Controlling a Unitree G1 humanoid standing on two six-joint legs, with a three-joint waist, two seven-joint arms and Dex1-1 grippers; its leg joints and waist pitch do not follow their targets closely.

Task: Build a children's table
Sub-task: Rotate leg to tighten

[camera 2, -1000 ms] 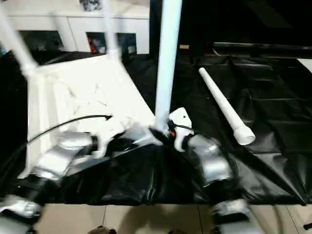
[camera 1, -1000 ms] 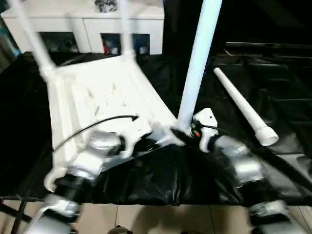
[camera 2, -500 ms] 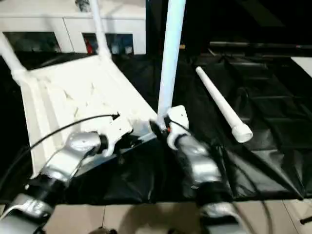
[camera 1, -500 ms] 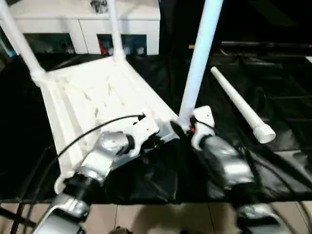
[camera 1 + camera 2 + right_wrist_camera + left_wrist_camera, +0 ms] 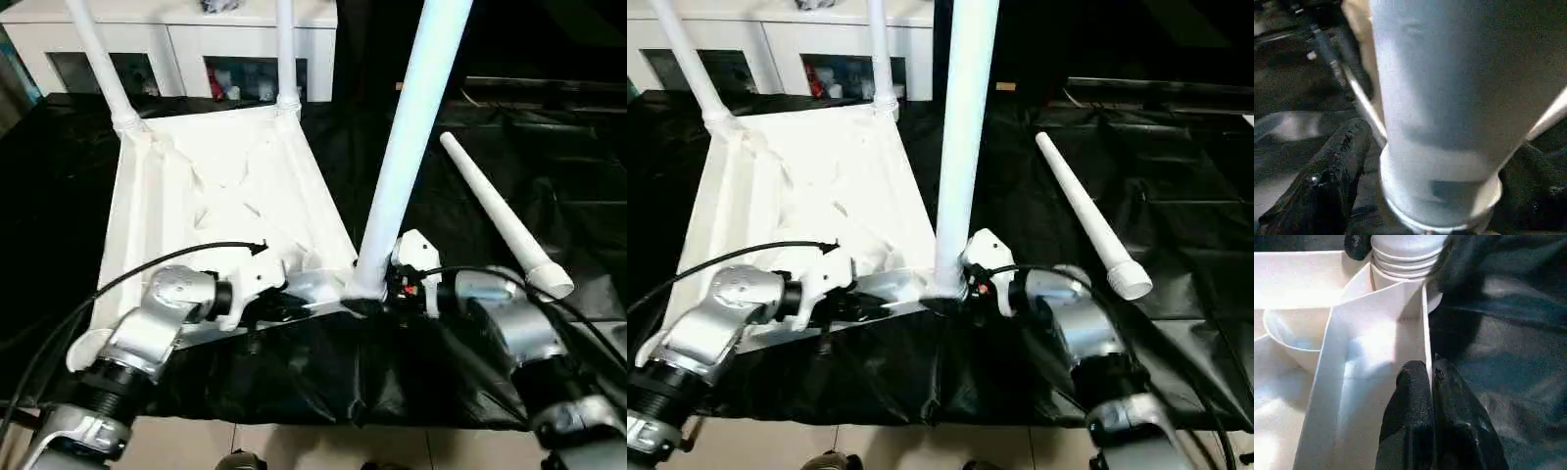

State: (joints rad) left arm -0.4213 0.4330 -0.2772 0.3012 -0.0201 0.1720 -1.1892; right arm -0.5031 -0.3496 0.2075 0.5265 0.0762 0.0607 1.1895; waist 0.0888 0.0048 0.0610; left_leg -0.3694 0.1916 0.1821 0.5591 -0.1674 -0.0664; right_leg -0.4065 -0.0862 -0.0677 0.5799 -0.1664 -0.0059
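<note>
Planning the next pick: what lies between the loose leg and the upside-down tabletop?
In the left eye view, the black cover lies bare between the loose leg and the tabletop, with one mounted leg standing at the tabletop's near corner.

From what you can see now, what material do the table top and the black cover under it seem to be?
The table top looks like moulded white plastic, smooth with a slight sheen: thin ribs cross its underside. The black cover seems a thin plastic sheet, since it wrinkles and glints; coated fabric is possible.

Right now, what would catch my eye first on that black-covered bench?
A white table top lies upside down on the black sheet, with three legs pointing up. The nearest leg rises beside the right gripper, while a fourth leg lies loose on the right. The left gripper pinches the top's near edge.
</note>
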